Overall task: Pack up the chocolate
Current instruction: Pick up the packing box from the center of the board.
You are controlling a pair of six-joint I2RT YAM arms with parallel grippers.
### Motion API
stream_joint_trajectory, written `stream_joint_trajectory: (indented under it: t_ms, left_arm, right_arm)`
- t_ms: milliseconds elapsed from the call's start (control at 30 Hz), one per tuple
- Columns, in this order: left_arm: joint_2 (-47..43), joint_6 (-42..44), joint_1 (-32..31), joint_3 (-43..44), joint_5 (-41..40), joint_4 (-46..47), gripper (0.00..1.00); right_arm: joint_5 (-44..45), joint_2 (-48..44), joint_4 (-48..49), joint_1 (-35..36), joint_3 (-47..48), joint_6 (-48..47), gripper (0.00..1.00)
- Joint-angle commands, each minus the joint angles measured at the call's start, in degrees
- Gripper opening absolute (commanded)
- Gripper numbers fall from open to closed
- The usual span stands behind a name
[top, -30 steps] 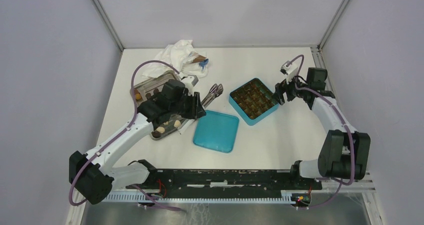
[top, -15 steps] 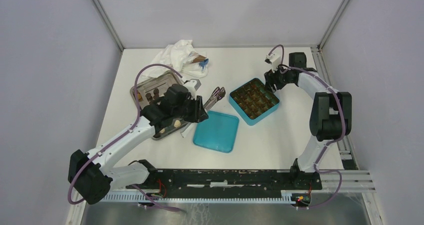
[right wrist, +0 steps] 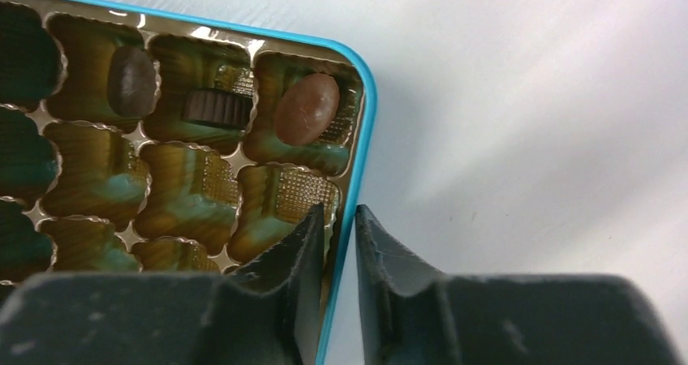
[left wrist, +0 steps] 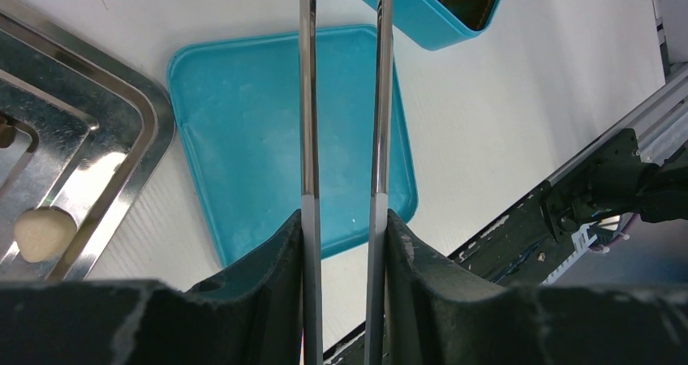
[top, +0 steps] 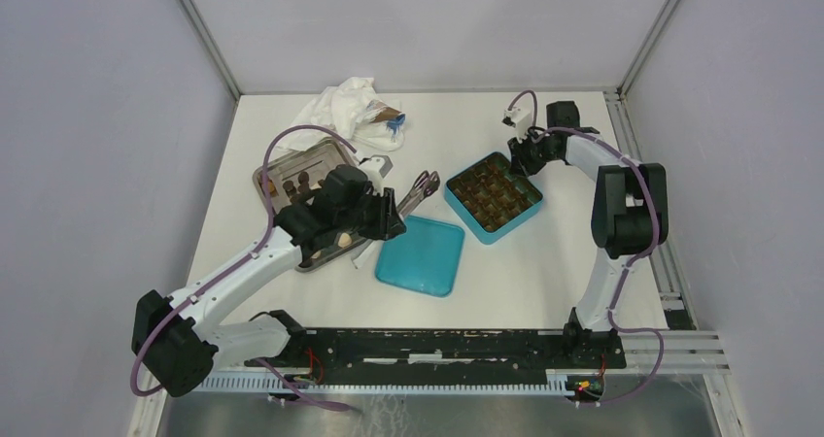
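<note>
Broadly, grey walls close in a white counter [top: 544, 262] on three sides, with metal rails running down its left and right edges. The left arm reaches from the near left corner across a steel tray [left wrist: 105, 130]. The right arm folds up along the right rail and bends back toward the far middle.

A flat teal lid [top: 420, 254] lies near the centre, its left edge just beside the tray. The teal box [top: 515, 225], with a gold gridded insert, sits apart from the lid on the far right side, turned corner-on. Bare counter lies around the box to the right and to the near side. A crumpled white cloth [top: 345, 112] is heaped at the far edge behind the tray.

The left tool [left wrist: 341, 219] is closed on steel tongs [left wrist: 307, 97]. Their two blades run out over the lid toward the box and are parted at the grip. The right tool [right wrist: 337, 215] is at the box's far corner, its fingers drawn nearly together astride the teal rim.

Some chocolates [right wrist: 306, 108] sit in the box's corner cells: a mid-brown oval, a dark ridged cup and a dark round one. Most neighbouring cells are bare. More pieces lie on the tray, among them a cream one [left wrist: 45, 234] near its edge.
</note>
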Motion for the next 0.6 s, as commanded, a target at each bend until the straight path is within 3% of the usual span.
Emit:
stream_joint_trajectory:
  t_ms: [0, 133, 567]
  left_arm:
    - [-1.24, -3.50, -1.13, 0.79, -1.03, 3.32, 0.02]
    - [-1.40, -3.70, -2.33, 0.90, -1.77, 3.59, 0.02]
    - [-5.92, -3.88, -4.33, 0.28, -5.11, 3.54, 0.02]
  right_arm:
    - [0.26, 0.16, 0.20, 0.03, 1.79, -0.49, 0.19]
    - [0.77, -3.32, 4.08, 0.07, -2.45, -0.74, 0.00]
    - [1.10, -34.77, 27.43, -0.57, -27.22, -4.98, 0.00]
